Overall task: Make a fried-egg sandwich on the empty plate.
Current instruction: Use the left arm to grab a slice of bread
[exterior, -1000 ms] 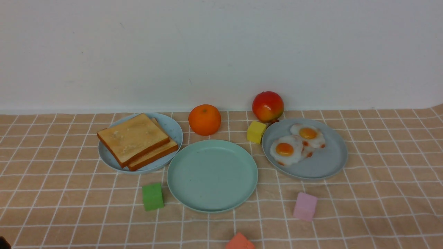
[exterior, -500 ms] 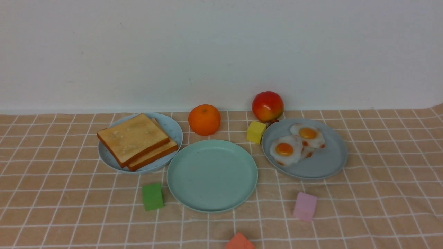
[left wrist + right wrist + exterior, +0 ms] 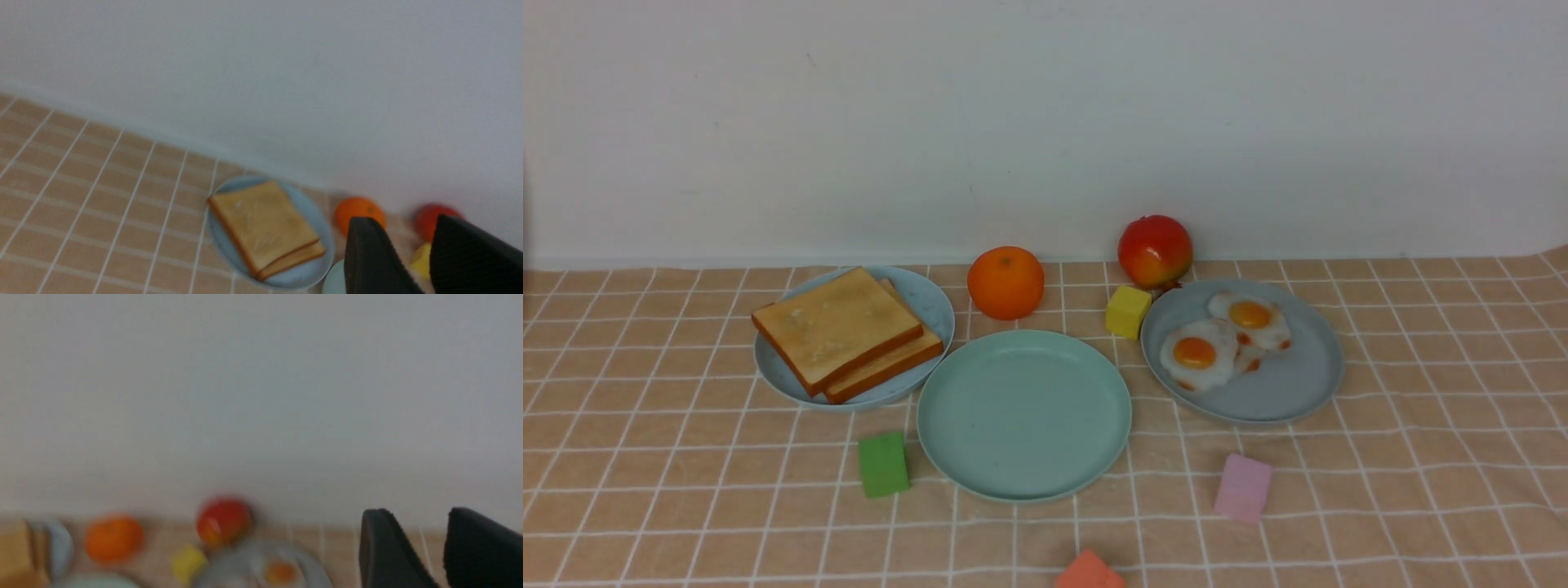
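Nothing on cloth [image 3: 1421, 490] moved since before; left claw [image 3: 404, 222], right claw [image 3: 419, 514] both part open, empty; toast slices [image 3: 837, 327] ahead of left claw, stacked; green plate [image 3: 1023, 412] bare; we guess toast light, squashy; pinch top slice by crust edge.

The checked counter [image 3: 1421, 490] bore a sky-blue plate [image 3: 931, 302] at left, a mint-green plate [image 3: 1024, 416] at centre and a grey-blue plate [image 3: 1290, 392] at right. It also bore an orange [image 3: 1005, 282], a red fruit [image 3: 1155, 251], a yellow block [image 3: 1128, 311], a green block [image 3: 883, 464], a pink block [image 3: 1243, 487] and a coral block [image 3: 1088, 573].
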Controlling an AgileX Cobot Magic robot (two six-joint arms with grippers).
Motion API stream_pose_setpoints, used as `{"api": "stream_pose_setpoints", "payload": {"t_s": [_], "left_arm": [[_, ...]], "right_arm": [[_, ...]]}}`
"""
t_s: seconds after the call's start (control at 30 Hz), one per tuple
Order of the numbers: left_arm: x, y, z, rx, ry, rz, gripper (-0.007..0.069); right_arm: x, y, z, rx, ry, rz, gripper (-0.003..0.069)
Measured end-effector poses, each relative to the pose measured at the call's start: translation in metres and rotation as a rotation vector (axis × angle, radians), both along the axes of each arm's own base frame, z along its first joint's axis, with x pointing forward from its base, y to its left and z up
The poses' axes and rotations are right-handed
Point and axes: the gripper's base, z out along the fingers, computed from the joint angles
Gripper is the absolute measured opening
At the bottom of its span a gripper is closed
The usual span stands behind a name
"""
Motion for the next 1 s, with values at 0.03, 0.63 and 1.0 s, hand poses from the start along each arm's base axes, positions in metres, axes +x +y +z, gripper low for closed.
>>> {"api": "stream_pose_setpoints", "payload": {"t_s": [0.03, 0.63, 1.0], "left_arm": [[0.002, 0.0, -0.002, 0.001, 0.013, 0.0, 0.0239], [0.188, -0.002, -0.126, -0.381, 0.659, 0.048, 0.0252], [0.234, -0.003, -0.176, -0.346, 0.722, 0.015, 0.0509]], "right_arm": [[0.001, 0.0, -0.002, -0.002, 0.013, -0.002, 0.024], [0.0, 0.06, -0.054, 0.166, 0.53, 0.325, 0.024], [-0.014, 0.085, -0.053, 0.141, 0.55, 0.5, 0.024]]}}
